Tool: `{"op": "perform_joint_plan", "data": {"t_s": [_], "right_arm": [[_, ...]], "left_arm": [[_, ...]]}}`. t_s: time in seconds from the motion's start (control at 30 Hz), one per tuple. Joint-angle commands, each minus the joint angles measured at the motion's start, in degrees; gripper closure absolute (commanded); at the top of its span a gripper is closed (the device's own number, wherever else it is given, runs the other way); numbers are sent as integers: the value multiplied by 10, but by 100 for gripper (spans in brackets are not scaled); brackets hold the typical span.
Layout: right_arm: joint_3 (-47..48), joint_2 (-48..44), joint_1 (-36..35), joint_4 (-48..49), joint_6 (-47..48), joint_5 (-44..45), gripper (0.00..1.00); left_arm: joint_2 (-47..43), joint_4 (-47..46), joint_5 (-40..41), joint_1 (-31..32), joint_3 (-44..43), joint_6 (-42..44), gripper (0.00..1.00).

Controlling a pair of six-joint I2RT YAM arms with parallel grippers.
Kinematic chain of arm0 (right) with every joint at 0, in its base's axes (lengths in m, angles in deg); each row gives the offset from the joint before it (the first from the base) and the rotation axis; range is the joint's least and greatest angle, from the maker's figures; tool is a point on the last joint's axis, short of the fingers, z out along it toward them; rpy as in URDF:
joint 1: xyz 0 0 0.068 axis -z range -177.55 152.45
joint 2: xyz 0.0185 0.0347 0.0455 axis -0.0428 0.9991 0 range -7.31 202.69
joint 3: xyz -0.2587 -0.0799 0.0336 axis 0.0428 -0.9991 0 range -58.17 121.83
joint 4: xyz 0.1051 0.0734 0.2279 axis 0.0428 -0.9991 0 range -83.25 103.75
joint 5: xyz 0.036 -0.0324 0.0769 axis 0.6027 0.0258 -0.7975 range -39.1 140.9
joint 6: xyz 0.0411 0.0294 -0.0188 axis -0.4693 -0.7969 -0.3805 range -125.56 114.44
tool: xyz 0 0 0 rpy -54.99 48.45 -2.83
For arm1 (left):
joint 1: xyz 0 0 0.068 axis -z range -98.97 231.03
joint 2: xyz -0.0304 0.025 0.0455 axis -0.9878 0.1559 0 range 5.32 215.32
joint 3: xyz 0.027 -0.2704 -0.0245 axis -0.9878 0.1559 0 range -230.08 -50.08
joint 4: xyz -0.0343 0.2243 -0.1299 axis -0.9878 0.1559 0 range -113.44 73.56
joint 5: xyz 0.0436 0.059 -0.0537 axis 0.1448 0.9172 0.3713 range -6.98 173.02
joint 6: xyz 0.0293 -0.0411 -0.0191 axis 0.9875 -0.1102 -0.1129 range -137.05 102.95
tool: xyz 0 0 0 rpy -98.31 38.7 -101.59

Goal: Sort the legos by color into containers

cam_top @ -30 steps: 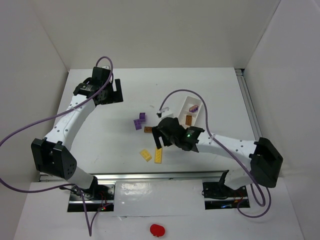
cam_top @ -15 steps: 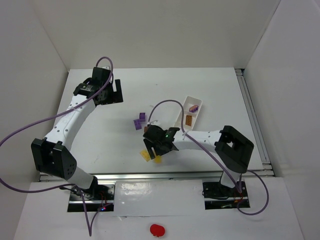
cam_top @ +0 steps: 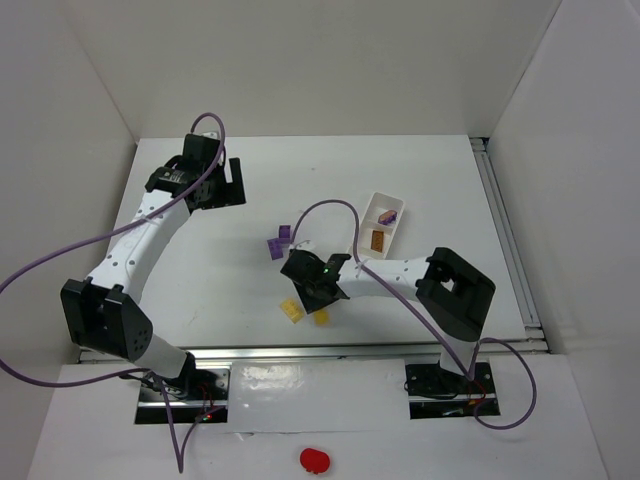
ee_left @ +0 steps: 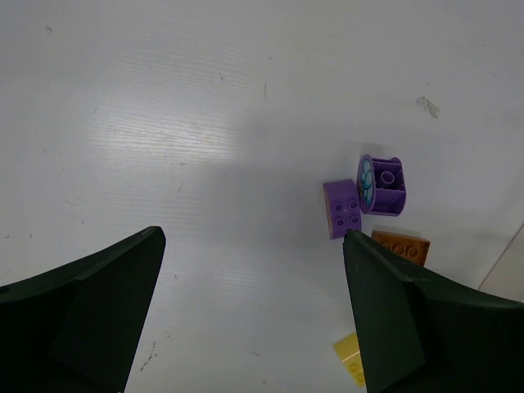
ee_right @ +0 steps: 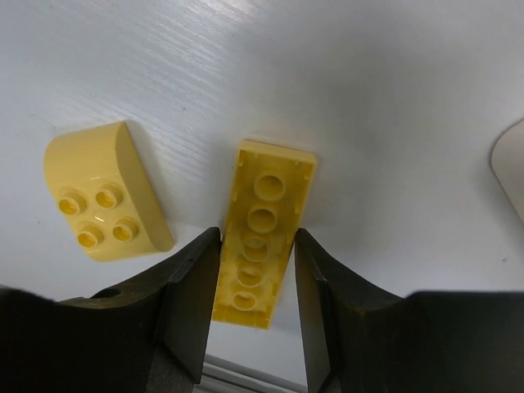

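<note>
Right pincer (ee_right: 255, 274), yellow brick (ee_right: 266, 209), white table (ee_right: 368, 74)

From above, the right gripper (cam_top: 318, 303) hides its own fingertips and most of the long yellow brick (cam_top: 321, 318). In the left wrist view one finger (ee_left: 401, 327) of the left gripper (ee_left: 254, 327) covers a corner of the brown brick (ee_left: 399, 245), and the bottom edge cuts off a yellow brick (ee_left: 350, 363). The right wrist view catches only a corner of the white tray (ee_right: 512, 168).

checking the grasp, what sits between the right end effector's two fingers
The long yellow lego, with both fingers pressed against its sides; the right wrist view shows it.
</note>
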Motion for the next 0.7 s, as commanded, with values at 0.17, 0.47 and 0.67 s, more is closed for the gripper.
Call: {"op": "perform_joint_plan", "data": {"t_s": [0.17, 0.47, 0.67], "right_arm": [[20, 5, -5, 4, 26, 30, 41], [6, -51, -5, 28, 76, 87, 59], [-19, -185, 11, 68, 209, 124, 58]], "left_arm": [[3, -6, -4, 1, -10, 15, 0], [8, -6, -4, 1, -10, 15, 0], [14, -6, -9, 1, -22, 9, 0]]}}
